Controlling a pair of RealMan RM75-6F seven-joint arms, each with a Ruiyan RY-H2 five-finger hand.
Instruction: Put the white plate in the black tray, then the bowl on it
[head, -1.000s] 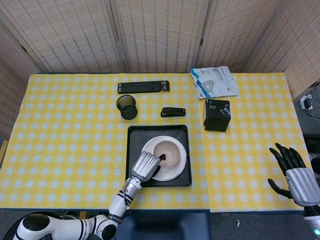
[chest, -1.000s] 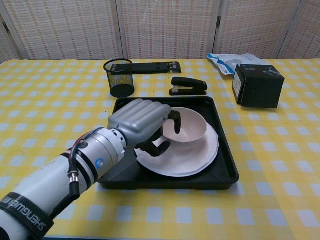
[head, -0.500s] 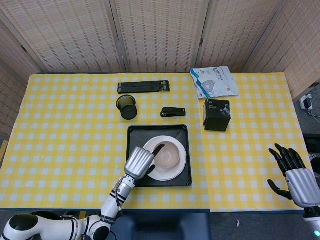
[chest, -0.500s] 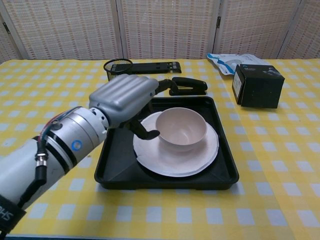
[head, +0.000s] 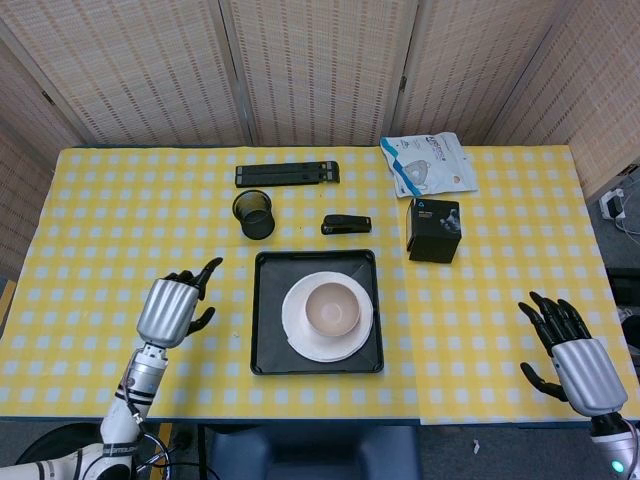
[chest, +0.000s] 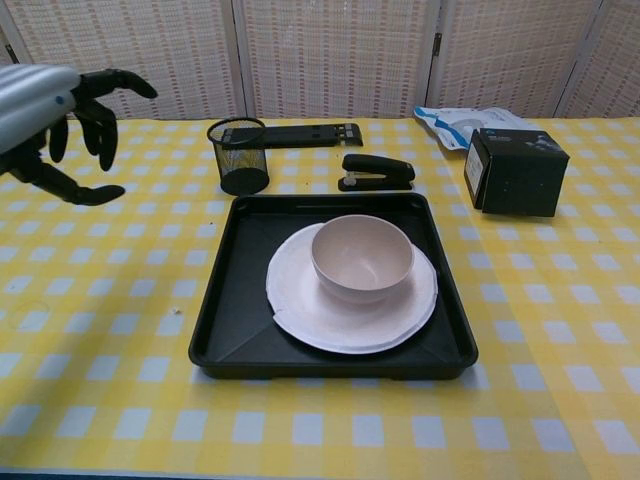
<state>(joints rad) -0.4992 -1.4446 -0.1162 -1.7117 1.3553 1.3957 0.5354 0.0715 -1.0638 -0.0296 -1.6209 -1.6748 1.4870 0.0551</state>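
Note:
The black tray (head: 266, 310) (chest: 222, 300) lies at the table's front centre. Inside it the white plate (head: 300, 336) (chest: 320, 320) lies flat, and the pale bowl (head: 331, 308) (chest: 361, 259) stands upright on the plate. My left hand (head: 175, 304) (chest: 60, 110) hovers left of the tray, raised off the table, fingers spread and holding nothing. My right hand (head: 567, 355) is far right near the table's front edge, fingers apart and holding nothing; the chest view does not show it.
Behind the tray stand a black mesh cup (head: 255, 214) (chest: 240, 156), a black stapler (head: 346, 224) (chest: 377, 172) and a long black stand (head: 287, 174) (chest: 300, 134). A black box (head: 433, 229) (chest: 515, 170) and a white packet (head: 428, 163) (chest: 460, 122) lie back right.
My left hand has let go of the bowl, lifted and pulled away to the left of the tray. The bowl stays on the plate. My right hand has barely moved.

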